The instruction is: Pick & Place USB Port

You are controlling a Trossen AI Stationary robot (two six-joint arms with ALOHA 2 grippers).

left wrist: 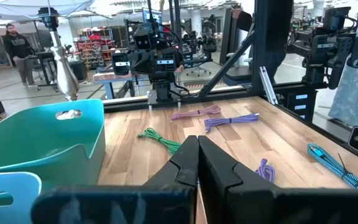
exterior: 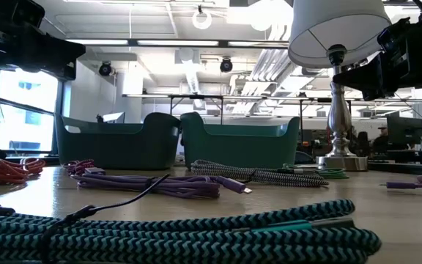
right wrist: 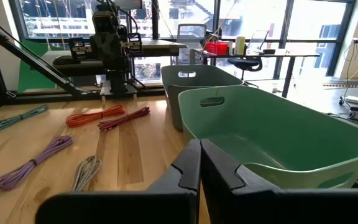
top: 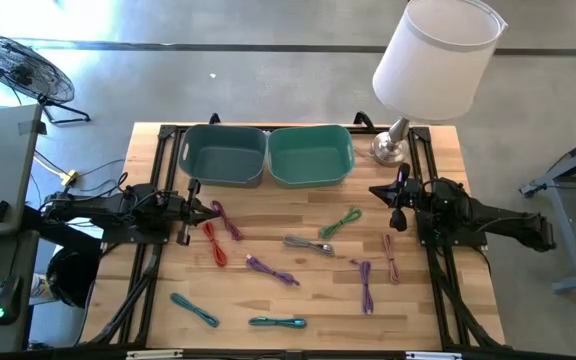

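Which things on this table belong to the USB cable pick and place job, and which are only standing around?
Belong to the job:
- red cable
- green cable
- purple cable
- teal cable
- blue-grey bin
- green bin
- left gripper, right gripper, both waiting, fingers shut

Only standing around:
- lamp
- fan

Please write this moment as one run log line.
left gripper: shut, idle at left edge | right gripper: shut, idle | cables: on table | bins: empty
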